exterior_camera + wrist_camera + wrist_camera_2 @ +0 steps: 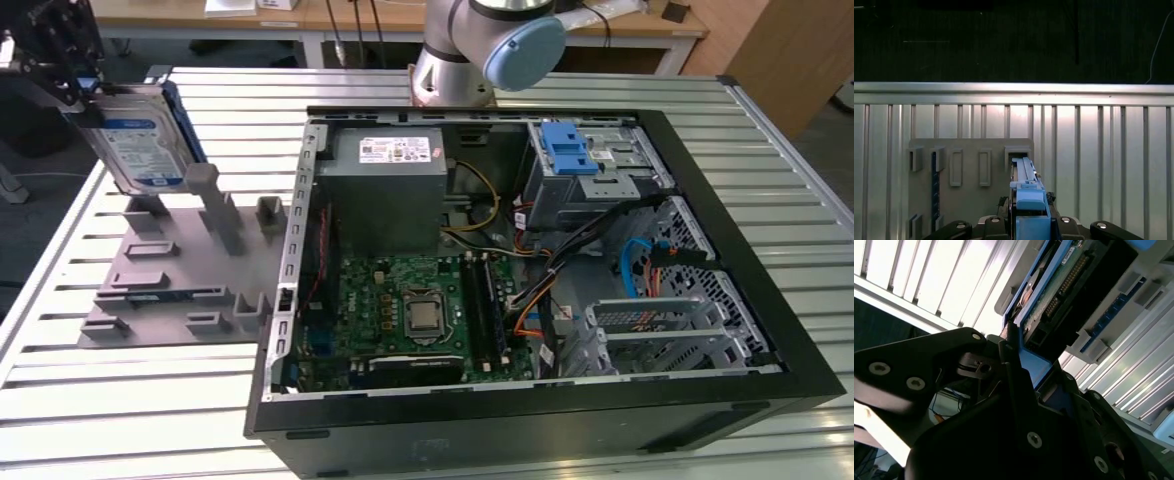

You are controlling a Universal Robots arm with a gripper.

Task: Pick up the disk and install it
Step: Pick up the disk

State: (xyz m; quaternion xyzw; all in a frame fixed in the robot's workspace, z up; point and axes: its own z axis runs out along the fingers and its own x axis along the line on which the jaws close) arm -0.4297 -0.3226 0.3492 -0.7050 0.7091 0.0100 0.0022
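Note:
The disk [139,140], silver with a white-and-blue label and a blue bracket, stands upright on its edge at the exterior view's far left. My gripper [83,98] is shut on its upper end and holds it just over the back row of the grey slotted holder [174,280]. In the first wrist view the disk [1026,192] is seen edge-on, its blue bracket rising out of the gripper [1029,222] with the holder [969,175] beneath. The second wrist view has the disk's green circuit board [1064,285] and the dark fingers [1011,347] clamped on the blue bracket.
An open computer case [747,400] lies on the slatted metal table [80,400], to the exterior view's right of the holder. Inside are a grey power supply box [387,190], a motherboard [400,310], cables, and a silver drive cage with a blue latch [574,155]. The arm's base [461,60] stands behind the case.

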